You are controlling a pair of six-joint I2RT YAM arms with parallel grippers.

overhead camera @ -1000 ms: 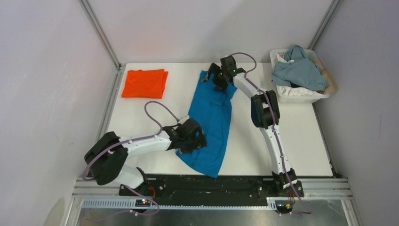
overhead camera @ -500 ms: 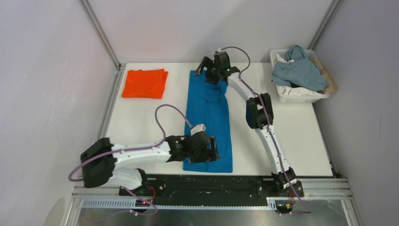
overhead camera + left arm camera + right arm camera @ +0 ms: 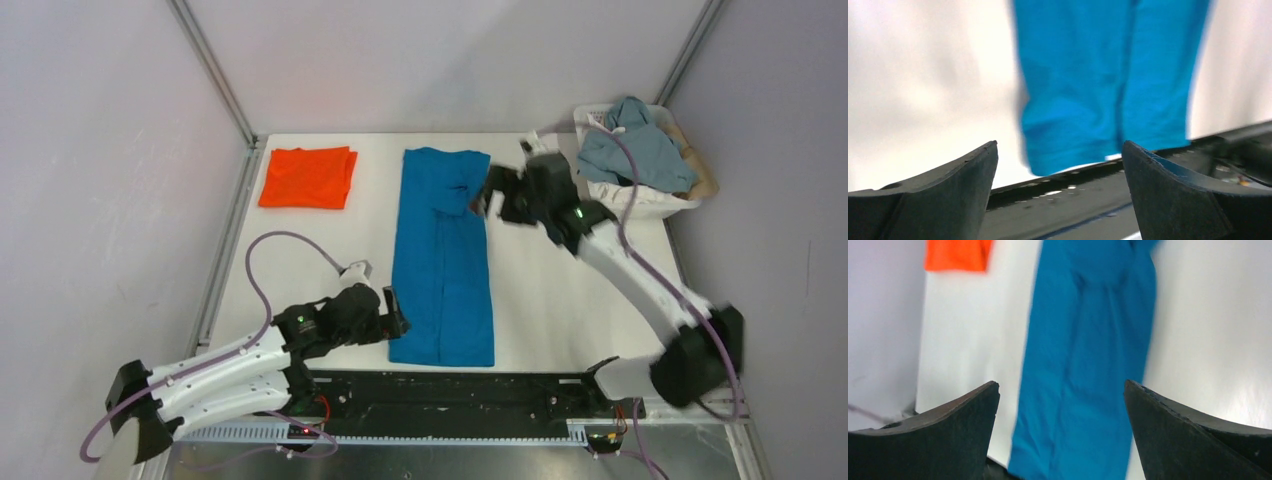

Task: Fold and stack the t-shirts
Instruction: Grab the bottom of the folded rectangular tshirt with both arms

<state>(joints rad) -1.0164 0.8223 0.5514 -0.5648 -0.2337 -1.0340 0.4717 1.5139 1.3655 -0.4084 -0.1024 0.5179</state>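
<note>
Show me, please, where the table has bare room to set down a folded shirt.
Bare table lies left of the blue shirt below the orange shirt, and right of the blue shirt near the front edge. The far right corner is crowded: right gripper, basket.

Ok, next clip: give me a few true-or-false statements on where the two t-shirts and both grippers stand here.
1. The blue t-shirt lies flat as a long narrow strip. True.
2. The orange t-shirt is stacked on the blue one. False: it lies folded, apart, at the far left corner of the table.
3. The left gripper is shut on the blue t-shirt. False: its jaws are open and empty, beside the shirt's near left corner.
4. The right gripper is open and holds nothing. True.
5. The basket is empty. False: it holds grey-blue cloth.
</note>
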